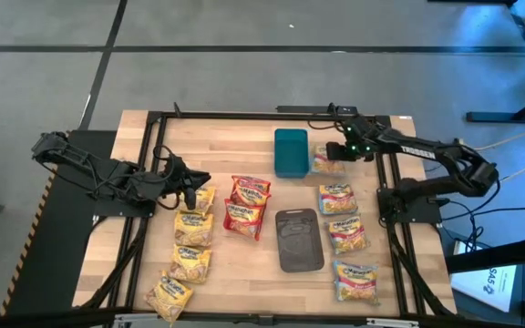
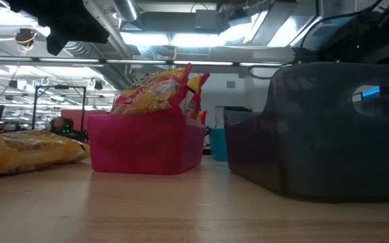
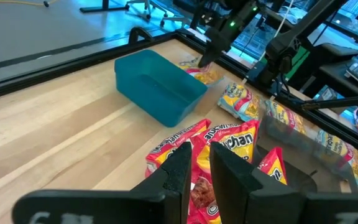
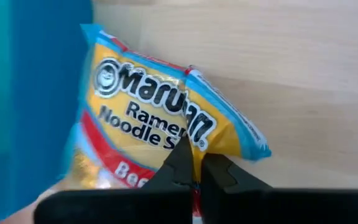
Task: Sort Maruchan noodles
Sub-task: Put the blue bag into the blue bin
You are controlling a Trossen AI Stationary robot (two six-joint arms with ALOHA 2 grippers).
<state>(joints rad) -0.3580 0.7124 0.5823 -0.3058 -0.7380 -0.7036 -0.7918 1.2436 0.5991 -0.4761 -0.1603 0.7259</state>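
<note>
My right gripper is shut on a yellow packet with blue edges, which lies on the table beside the empty teal tray. My left gripper hovers over the topmost of several yellow-orange packets at the table's left, its fingers nearly together and empty. Red packets lie in the pink tray. Three more blue-and-pink packets lie in a column at the right. My right gripper pinches the packet at its edge between its two fingers. The fingers come slanting down from the table's right side. The rest of the packet spreads away from the fingers toward the teal tray; I cannot tell whether it is lifted off the table.
A dark grey tray lies at the table's middle, near the front. A black frame runs along the table's left, far and right sides. Bare wood lies in front of the red packets.
</note>
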